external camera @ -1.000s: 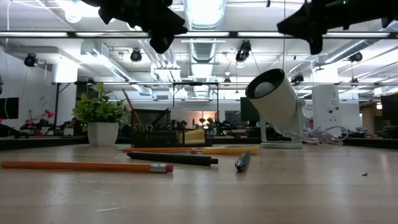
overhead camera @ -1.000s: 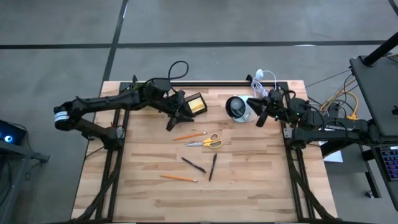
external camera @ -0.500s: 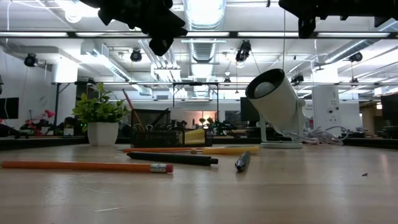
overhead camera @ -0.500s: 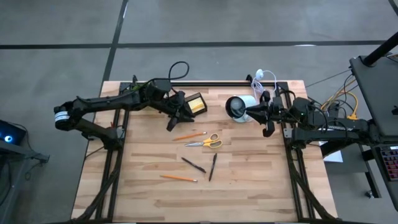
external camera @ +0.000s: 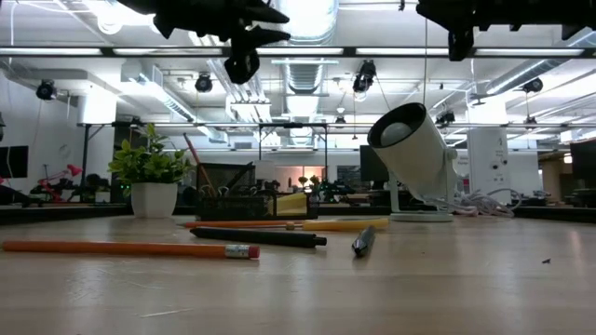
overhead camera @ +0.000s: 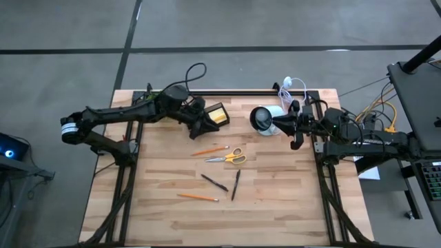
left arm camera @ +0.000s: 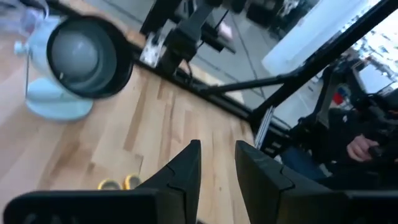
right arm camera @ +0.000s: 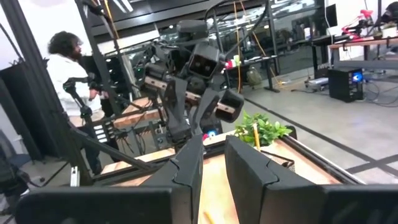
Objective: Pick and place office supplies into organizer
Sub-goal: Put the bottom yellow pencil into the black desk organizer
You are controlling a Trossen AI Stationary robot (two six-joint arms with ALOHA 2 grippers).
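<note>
**Handling notes: loose supplies on the bench, both arms raised**

The left gripper (overhead camera: 204,124) hangs above the bench beside the organizer (overhead camera: 216,114), which holds a yellow sticky-note block (overhead camera: 219,118). In the left wrist view its jaws stand a narrow gap apart with nothing between them. All loose supplies lie below and forward of these jaws, well apart from them.

Upper pencil (overhead camera: 210,149): light, stiff, thin wood. It will roll if nudged. Judged best taken across the shaft near mid-length, jaws square to it.

Scissors (overhead camera: 226,158): the heaviest piece, rigid, lying flat just beside that pencil. The blades are thin and slippery; the neck where the yellow handles (overhead camera: 237,156) meet the blades looks the surest hold.

Two dark pens (overhead camera: 214,182) (overhead camera: 236,184): smooth plastic barrels, light, likely to slip or roll. Grip mid-barrel.

Lower pencil (overhead camera: 198,197): same handling as the first; farthest from either gripper.

The right gripper (overhead camera: 273,125) waits aloft near a white lamp-like fixture (overhead camera: 262,118), well clear of the supplies. Its jaws also stand narrowly parted and empty in the right wrist view.
</note>
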